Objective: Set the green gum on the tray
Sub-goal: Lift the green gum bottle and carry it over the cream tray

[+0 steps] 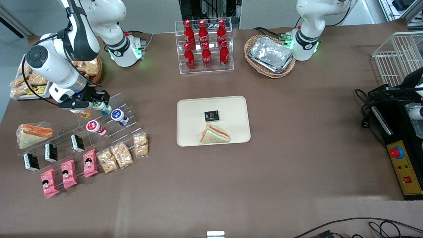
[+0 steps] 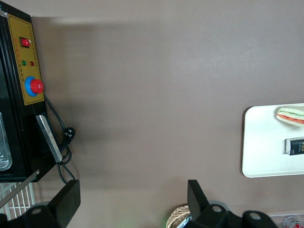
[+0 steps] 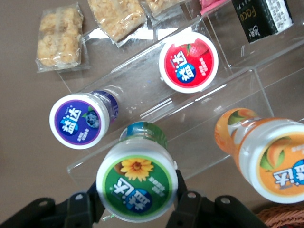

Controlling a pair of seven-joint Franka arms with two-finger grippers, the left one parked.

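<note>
The green gum [image 3: 137, 178] is a small bottle with a white lid, a round green label and a teal-green body. My right gripper [image 3: 137, 197] is shut on it, one finger against each side of the lid. In the front view the gripper [image 1: 96, 105] holds the green gum [image 1: 101, 107] over the upper step of the clear acrylic stand [image 1: 127, 102]. The cream-beige tray [image 1: 191, 112] lies mid-table, nearer the stand than the parked arm. It carries a sandwich [image 1: 214, 135] and a small black packet [image 1: 211, 116].
On the stand are a blue-labelled gum [image 1: 119, 117], a red-labelled gum [image 1: 96, 128] and an orange gum [image 1: 83, 113]. Snack bags [image 1: 121, 154], pink packets and black boxes lie nearer the front camera. Cola bottles [image 1: 205, 46] and a foil-tray basket [image 1: 270, 55] stand farther away.
</note>
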